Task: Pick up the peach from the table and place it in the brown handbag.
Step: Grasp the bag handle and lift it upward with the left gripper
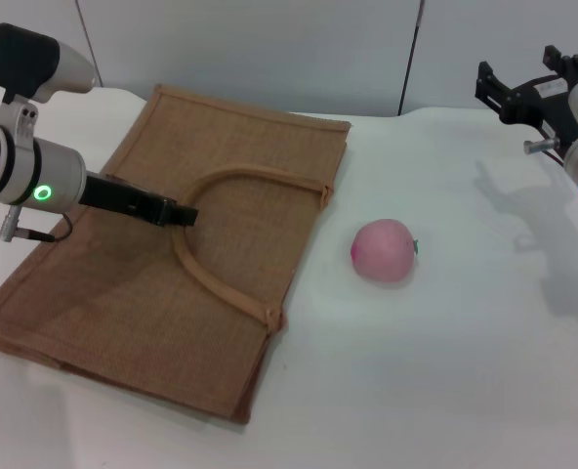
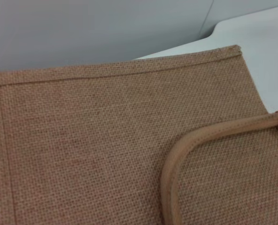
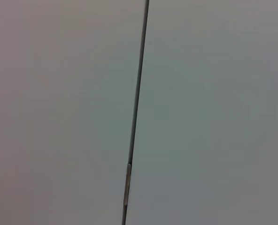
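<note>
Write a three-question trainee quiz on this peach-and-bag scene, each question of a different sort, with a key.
1. True or false: the peach lies inside the bag.
2. Which pincer hangs over the bag? A) left B) right
3. Fill in: the bag lies ___ on the table.

Key:
1. False; it sits on the table, beside the bag.
2. A; the left pincer is by the handle, the right pincer is raised far off.
3. flat
</note>
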{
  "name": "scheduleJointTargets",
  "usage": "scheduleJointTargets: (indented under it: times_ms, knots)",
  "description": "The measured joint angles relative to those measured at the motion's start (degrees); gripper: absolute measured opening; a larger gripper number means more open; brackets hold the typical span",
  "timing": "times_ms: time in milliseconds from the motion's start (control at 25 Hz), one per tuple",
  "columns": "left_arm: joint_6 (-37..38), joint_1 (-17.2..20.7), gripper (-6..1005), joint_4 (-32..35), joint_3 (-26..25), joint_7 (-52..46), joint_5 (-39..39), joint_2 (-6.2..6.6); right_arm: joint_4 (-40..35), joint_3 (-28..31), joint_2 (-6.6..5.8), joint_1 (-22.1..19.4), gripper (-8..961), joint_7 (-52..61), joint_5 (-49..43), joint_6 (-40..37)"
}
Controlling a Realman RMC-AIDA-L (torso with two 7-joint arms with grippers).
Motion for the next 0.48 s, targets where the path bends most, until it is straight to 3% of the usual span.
scheduleJointTargets:
  times_ms: [480]
  knots:
    - [0.2,0.0,385,-0.2,-0.4,0.0,0.0,-0.09,0.0,0.0,0.06,0.3,896,0.0,0.0,0.0]
